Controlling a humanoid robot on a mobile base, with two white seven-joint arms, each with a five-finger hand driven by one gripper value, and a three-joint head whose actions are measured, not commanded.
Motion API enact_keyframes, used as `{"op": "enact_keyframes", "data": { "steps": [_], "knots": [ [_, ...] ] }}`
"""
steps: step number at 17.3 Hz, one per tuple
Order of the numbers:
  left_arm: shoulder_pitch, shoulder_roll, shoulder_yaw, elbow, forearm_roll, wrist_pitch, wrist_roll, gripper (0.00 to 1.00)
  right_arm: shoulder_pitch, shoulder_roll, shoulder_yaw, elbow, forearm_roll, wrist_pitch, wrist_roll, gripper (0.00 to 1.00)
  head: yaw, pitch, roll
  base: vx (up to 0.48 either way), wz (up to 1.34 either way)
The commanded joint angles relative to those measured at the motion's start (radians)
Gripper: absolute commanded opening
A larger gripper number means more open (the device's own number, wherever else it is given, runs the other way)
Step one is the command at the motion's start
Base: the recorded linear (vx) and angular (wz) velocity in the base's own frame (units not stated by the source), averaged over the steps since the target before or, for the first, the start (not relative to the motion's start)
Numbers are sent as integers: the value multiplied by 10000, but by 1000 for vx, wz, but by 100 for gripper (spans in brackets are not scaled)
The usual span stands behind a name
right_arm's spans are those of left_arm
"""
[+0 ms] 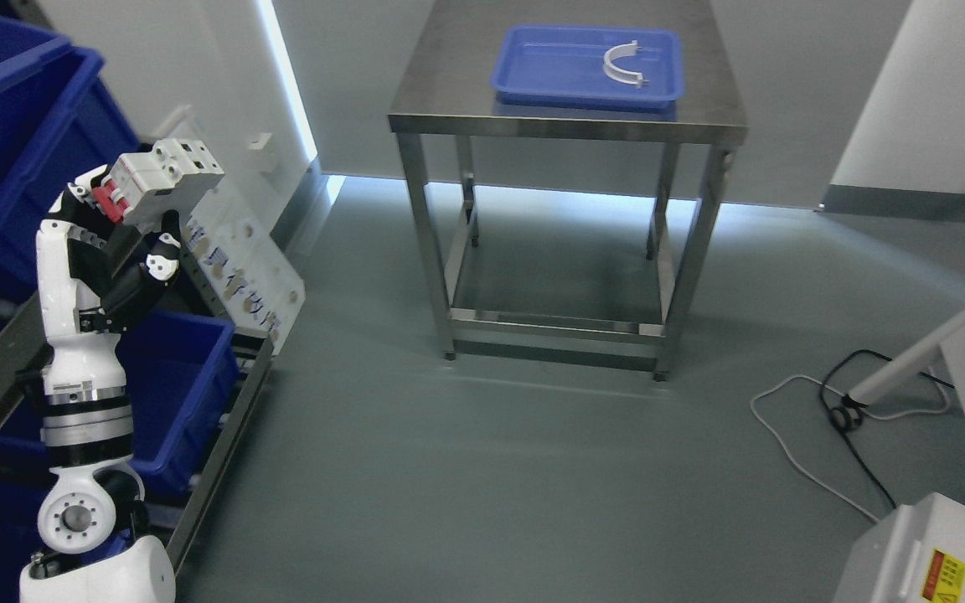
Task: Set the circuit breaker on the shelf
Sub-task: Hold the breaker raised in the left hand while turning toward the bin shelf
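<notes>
Circuit breaker [166, 180] clamped in left hand [114, 251] fingers [166, 251]; long axis tilts up toward the right.

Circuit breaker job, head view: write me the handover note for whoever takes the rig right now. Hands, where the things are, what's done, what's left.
Left hand: raised at the left of the picture, fingers closed on the circuit breaker, a white block with a red switch, held up off any surface.
Right hand: not in view.
Shelf: metal rack along the left edge with blue bins; the breaker is held in front of its far end, not resting on it.
Also there: a steel table straight ahead with a blue tray holding a white curved part.
Done: breaker picked up.
Left: set it on the shelf and let go.
</notes>
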Motion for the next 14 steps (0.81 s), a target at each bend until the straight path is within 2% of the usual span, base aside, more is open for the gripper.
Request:
{"op": "enact_keyframes", "data": {
  "steps": [1, 4, 9, 11, 14],
  "knots": [
    [3, 168, 4, -212, 1, 5, -36, 15, -5, -175, 199, -1, 0, 653, -3, 100, 0, 0, 0, -302, 604],
    [-103, 168, -27, -243, 1, -11, -51, 15, -5, -175, 199, -1, 0, 653, -3, 100, 0, 0, 0, -240, 905],
    [-1158, 168, -302, -228, -30, 4, -617, 15, -5, -175, 199, -1, 0, 653, -3, 100, 0, 0, 0, -190, 1554],
    [-1789, 168, -593, -167, -137, 295, -665, 15, -5, -175, 199, -1, 0, 653, -3, 100, 0, 0, 0, -39, 1516],
    [-2235, 168, -932, 1, -886, 1534, -863, 15, -5, -175, 199, -1, 0, 653, -3, 100, 0, -1, 0, 47, 1026]
  ]
}}
